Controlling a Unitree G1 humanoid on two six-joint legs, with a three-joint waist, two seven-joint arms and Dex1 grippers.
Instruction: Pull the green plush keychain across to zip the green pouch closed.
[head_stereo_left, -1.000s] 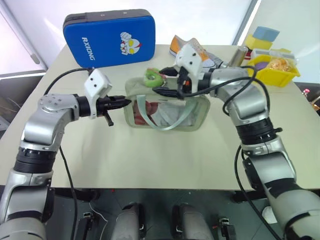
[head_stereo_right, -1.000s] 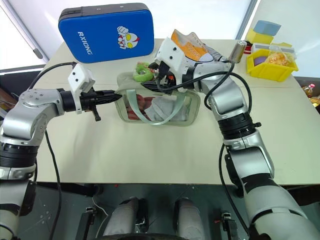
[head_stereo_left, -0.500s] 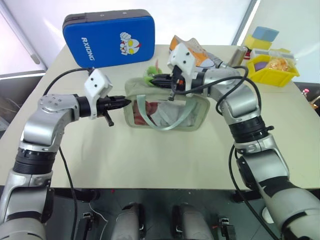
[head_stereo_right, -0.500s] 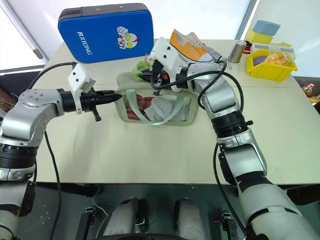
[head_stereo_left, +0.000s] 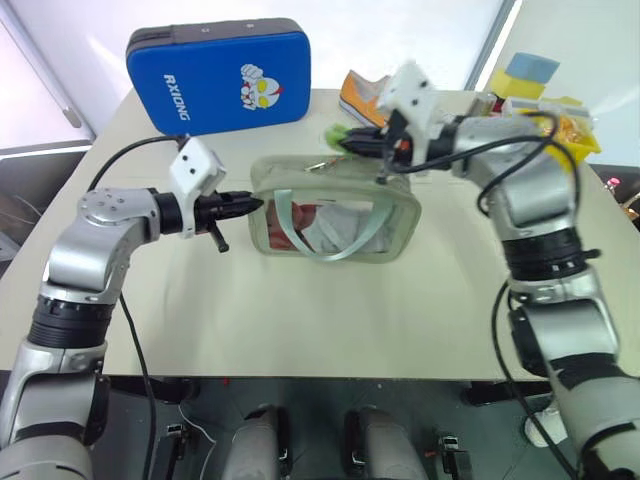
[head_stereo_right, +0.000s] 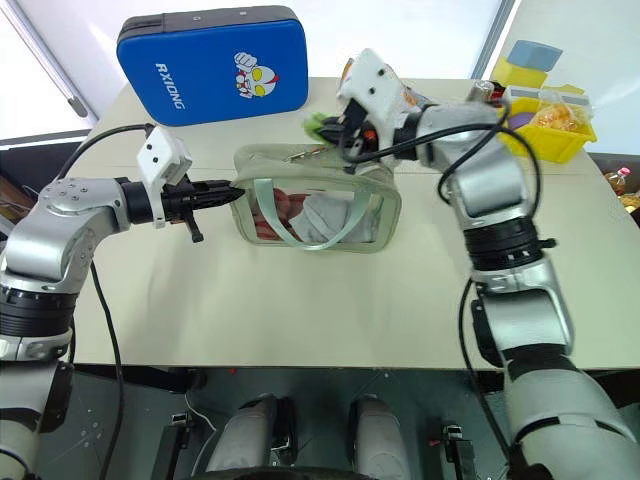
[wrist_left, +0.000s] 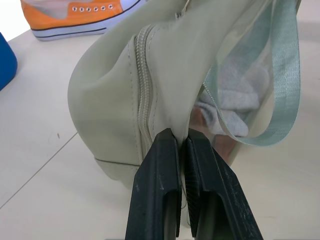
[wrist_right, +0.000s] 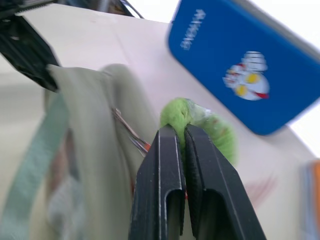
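Since a second ago the right gripper (head_stereo_left: 352, 143) has shut on the green plush keychain (head_stereo_left: 337, 133) and carried it from the pouch's left part toward the robot's right, so the charm now hangs above the middle of the pouch's top edge; the left gripper (head_stereo_left: 250, 204) has not moved. The green pouch (head_stereo_left: 400, 228) stands upright on the table (head_stereo_left: 300, 320), in the middle, with a blue hard case (head_stereo_left: 218, 74) behind it, an orange sneaker (head_stereo_left: 362, 100) behind and to the right, and a yellow bin (head_stereo_right: 568, 135) at the far right corner. In the right wrist view the two black fingers are pressed together around the fuzzy green charm (wrist_right: 197, 125), and a thin metal link runs from it down to the pouch's top. In the left wrist view the left fingers are closed flat on the fabric at the pouch's left end, just beside the zipper seam (wrist_left: 142, 90), with the mint strap (wrist_left: 285, 75) looping alongside. To do this step well, it seems the right hand should pull level along the zipper line toward the pouch's right end, not upward, while the left hand keeps the fabric taut. Too steep a pull could lift the pouch or let the soft charm slip out.
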